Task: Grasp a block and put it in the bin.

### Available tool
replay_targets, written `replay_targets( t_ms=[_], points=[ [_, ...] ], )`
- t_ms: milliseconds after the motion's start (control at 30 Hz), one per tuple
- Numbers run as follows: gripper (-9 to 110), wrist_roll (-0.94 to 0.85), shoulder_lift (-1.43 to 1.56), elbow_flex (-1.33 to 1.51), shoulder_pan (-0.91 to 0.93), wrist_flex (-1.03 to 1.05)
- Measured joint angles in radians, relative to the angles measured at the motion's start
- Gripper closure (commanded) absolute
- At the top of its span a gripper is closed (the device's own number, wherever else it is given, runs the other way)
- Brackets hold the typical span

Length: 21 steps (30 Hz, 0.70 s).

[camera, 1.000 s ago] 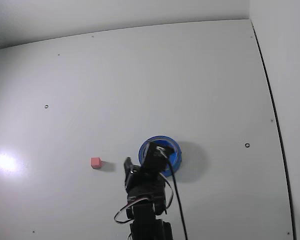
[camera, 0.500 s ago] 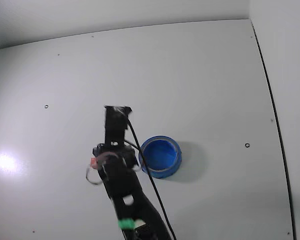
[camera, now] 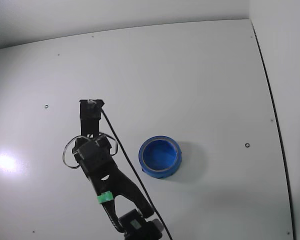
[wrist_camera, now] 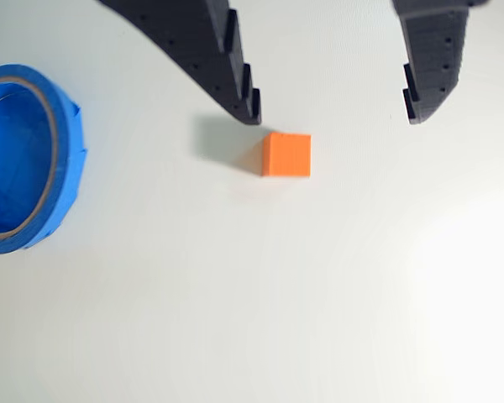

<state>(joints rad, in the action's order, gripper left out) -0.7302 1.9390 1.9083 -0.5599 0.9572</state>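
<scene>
In the wrist view a small orange-red block [wrist_camera: 286,155] lies on the white table. My gripper [wrist_camera: 333,117] hangs open just above it in the picture, nothing between its dark fingers [wrist_camera: 227,59]. The block sits nearer the left finger's tip and touches neither finger. The blue bin [wrist_camera: 63,159] is at the left edge of that view, empty as far as it shows. In the fixed view the bin [camera: 160,169] stands right of my arm [camera: 97,165]. There the arm covers the block, and the fingers cannot be made out.
The white table [camera: 200,80] runs to a wall at the back and a dark seam [camera: 272,105] on the right. A bright glare spot [camera: 5,161] lies at the left. A black cable [camera: 125,160] trails along the arm.
The arm has swung left, from over the bin to over the block's spot. In the fixed view the block is now hidden beneath it.
</scene>
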Motion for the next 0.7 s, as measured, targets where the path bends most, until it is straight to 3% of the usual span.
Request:
replay_targets(
  t_ms=[700],
  points=[
    [76, 0.003, -0.301, -0.08, -0.037, -0.002]
  ],
)
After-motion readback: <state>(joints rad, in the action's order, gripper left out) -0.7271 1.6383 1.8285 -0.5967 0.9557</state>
